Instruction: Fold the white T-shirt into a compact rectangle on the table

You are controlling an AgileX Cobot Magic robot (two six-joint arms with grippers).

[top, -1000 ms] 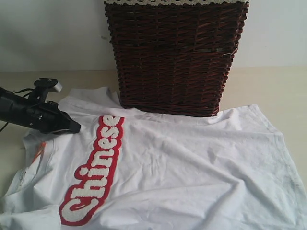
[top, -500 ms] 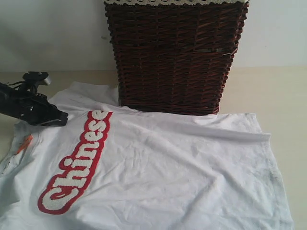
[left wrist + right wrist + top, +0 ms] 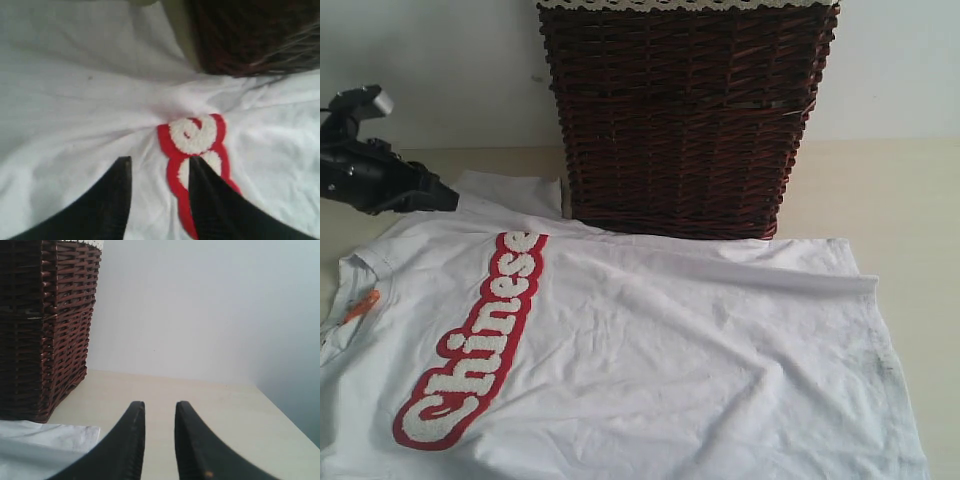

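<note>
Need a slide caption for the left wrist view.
Open left gripper above red lettering on the white T-shirt, wicker basket beyond.

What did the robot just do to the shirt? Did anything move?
The left gripper dragged the white T-shirt toward the left side of the exterior view, then let go and lifted off it. Its jaws now stand apart with nothing between them. The red lettering slid left along with the cloth. The wicker basket and the table stayed as they were.

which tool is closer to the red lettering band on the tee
Left. The left tool hovers by one end of the red lettering band; the right tool is off by the basket.
</note>
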